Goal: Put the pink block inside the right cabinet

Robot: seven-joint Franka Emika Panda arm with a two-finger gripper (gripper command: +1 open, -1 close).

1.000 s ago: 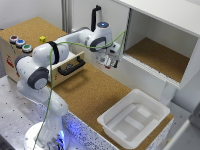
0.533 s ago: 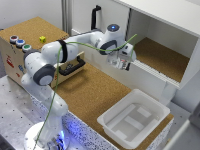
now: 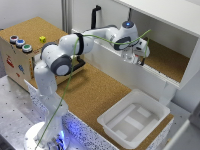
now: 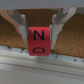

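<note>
White right cabinet [image 3: 170, 30] with cork floor, open, nothing placed inside yet | gripper [image 3: 134, 56] at its front wall, fingers clamped on block | pink block [image 4: 39, 40] held above sill | left: carry inward, release

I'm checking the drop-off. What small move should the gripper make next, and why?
Probably carry on forward over the cabinet's front wall. The gripper holds the pink block right above that wall, and the cork floor lies just beyond, so releasing now seems too early.
</note>
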